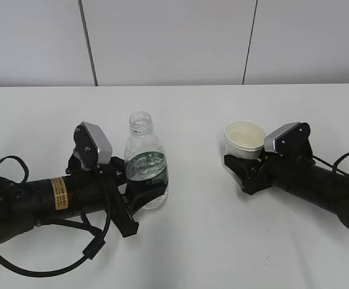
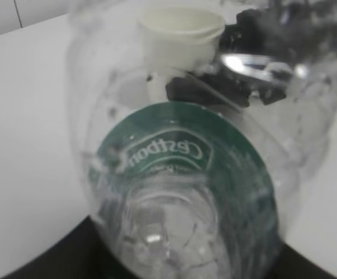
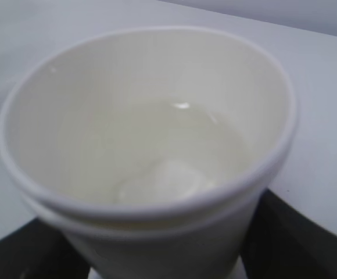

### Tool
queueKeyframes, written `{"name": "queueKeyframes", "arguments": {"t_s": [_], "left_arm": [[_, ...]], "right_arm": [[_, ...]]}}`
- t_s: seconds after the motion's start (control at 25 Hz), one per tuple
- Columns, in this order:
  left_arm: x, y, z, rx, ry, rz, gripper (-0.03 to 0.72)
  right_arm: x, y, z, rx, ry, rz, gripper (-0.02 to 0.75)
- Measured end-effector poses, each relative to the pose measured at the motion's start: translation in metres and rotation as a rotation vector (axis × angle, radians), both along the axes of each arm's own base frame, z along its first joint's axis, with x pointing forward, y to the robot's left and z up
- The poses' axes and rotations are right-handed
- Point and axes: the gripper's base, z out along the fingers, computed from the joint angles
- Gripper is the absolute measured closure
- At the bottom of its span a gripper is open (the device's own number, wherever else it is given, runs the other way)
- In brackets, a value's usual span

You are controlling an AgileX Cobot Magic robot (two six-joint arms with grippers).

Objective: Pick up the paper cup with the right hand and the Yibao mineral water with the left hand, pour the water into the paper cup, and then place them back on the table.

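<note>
The Yibao mineral water (image 1: 145, 161) stands upright on the table (image 1: 198, 241), uncapped and partly full. My left hand (image 1: 145, 195), the arm with the yellow sticker, lies low on the table with its fingers on either side of the bottle's lower half. In the left wrist view the bottle (image 2: 186, 174) fills the frame, with black fingers at both lower corners. The paper cup (image 1: 245, 139) stands upright with water in it. My right hand (image 1: 242, 173) grips its lower part. In the right wrist view the cup (image 3: 151, 145) sits between black fingers (image 3: 305, 244).
A loose black cable (image 1: 54, 265) trails on the table in front of the left arm. A grey wall runs behind the table's far edge. About a hand's width of bare white tabletop separates bottle and cup.
</note>
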Motion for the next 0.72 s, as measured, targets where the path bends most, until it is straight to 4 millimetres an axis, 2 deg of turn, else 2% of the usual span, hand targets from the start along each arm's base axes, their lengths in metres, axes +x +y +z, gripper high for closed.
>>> {"name": "queueKeyframes", "arguments": {"t_s": [0.44, 0.72], "left_arm": [[0.0034, 0.0030, -0.0110, 0.004, 0.036, 0.064, 0.367], [0.0035, 0.0031, -0.0113, 0.004, 0.037, 0.066, 0.367]], "right_arm": [[-0.0001, 0.0002, 0.0001, 0.001, -0.001, 0.002, 0.214], [-0.0019, 0.0028, -0.0002, 0.015, 0.013, 0.033, 0.105]]}}
